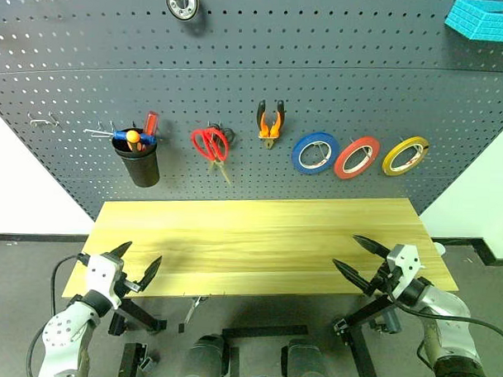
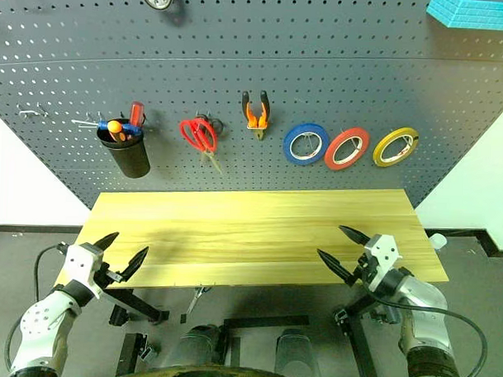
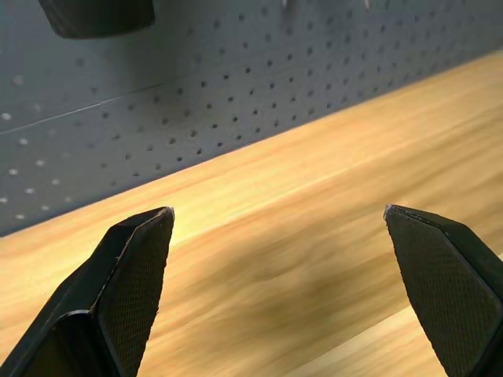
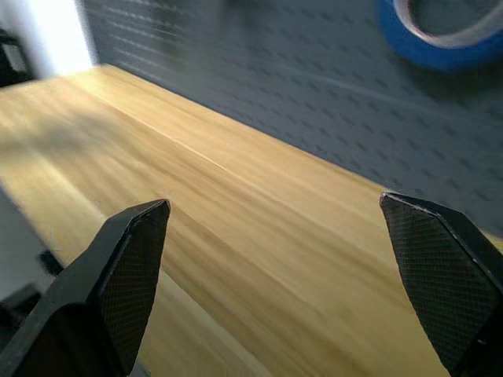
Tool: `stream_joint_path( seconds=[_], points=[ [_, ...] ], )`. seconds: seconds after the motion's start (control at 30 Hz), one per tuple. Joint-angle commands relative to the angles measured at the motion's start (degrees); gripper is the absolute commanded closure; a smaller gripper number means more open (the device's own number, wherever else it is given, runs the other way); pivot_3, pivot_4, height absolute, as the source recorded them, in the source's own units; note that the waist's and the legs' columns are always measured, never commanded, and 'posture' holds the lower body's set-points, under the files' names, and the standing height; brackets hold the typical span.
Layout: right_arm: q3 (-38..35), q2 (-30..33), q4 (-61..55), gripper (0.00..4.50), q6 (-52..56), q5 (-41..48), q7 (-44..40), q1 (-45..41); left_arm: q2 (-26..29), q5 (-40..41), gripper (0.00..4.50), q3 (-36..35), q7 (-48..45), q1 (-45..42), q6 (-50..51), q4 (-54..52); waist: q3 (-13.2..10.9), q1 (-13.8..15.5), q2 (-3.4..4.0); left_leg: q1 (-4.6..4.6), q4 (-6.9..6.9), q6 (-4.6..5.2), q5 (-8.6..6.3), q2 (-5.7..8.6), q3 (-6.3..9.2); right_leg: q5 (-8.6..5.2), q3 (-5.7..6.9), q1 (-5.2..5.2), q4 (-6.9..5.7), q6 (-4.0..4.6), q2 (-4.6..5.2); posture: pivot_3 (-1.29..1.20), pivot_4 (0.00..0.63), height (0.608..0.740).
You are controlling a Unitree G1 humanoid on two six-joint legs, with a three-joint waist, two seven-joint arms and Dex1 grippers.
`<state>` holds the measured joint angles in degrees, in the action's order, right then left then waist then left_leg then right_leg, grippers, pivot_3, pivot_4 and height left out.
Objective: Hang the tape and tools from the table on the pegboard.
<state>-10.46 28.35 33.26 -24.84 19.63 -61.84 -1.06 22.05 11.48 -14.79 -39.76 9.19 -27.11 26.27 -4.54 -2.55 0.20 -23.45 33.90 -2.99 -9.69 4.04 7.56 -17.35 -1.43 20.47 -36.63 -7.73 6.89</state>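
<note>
Yellowish wood table (image 1: 258, 238) carries nothing you need to pick up, so you've no work left there. Your left gripper (image 1: 138, 266) and right gripper (image 1: 358, 257) both hang wide apart, holding nothing, at the near corners. Well ahead of them on the dark grey perforated pegboard (image 1: 239, 72): thin yellow tape roll (image 1: 405, 155), red-handled scissors (image 1: 210, 144), orange-and-black pliers (image 1: 270, 123) on hooks, slim blue-handled screwdriver (image 1: 144, 138) in the black cup (image 1: 137, 162). Looks finished; arms still moving, clear.

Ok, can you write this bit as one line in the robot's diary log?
yellow tape roll, scissors, pliers: on pegboard | table: bare | left gripper: open | right gripper: open
</note>
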Motion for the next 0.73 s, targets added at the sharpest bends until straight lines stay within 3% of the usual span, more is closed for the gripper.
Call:
stream_joint_path(
  seconds=[0.03,0.73],
  points=[
    [-1.62,1.18,4.28,0.00,-4.35,-0.95,0.54,-1.82,0.09,-0.12,0.03,0.33,0.34,-1.43,-2.93,1.80,0.10,0.01,0.04,0.01,0.00,0.00,0.00,0.00,0.00,0.00,0.00,-0.01,-0.01,0.00,0.00,-0.08,0.018,0.725],
    [-1.05,0.69,16.06,0.00,-10.24,-2.52,0.42,-6.04,-0.58,-1.37,0.03,4.76,2.21,-3.46,-3.93,5.56,1.16,-0.08,0.35,0.06,0.03,0.00,0.00,0.02,0.04,-0.01,0.00,-0.06,-0.02,-0.01,0.00,-0.07,0.013,0.725]
  ],
)
